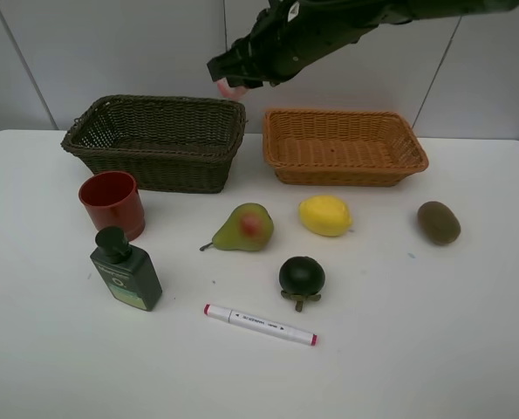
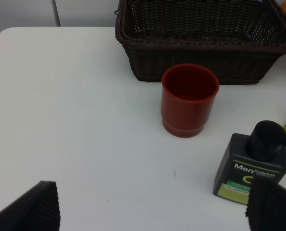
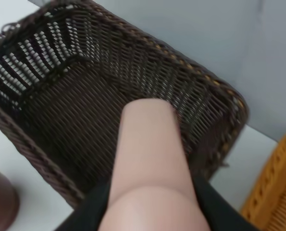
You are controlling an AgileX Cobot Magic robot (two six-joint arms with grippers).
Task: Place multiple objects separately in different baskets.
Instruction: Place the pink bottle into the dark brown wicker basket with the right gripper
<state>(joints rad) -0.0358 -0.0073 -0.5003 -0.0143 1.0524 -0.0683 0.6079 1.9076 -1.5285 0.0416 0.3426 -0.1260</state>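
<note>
1. The exterior high camera is looking down over the whole table (image 1: 468, 367) toward its far edge.
2. The left wrist camera, low, is facing the far-left corner, sharing the red cup (image 2: 189, 99) and dark olive-brown basket (image 2: 200, 62) with it.
3. The right wrist camera is peering closely into that basket past the pink bottle (image 3: 150, 159).

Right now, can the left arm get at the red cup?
Likely yes: left end effector open, bare table between it and the upright red cup; dark green bottle stands aside.

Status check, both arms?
Right gripper shut on pink bottle, over dark basket. Left gripper open, near red cup. Nothing blocking the drop.
</note>
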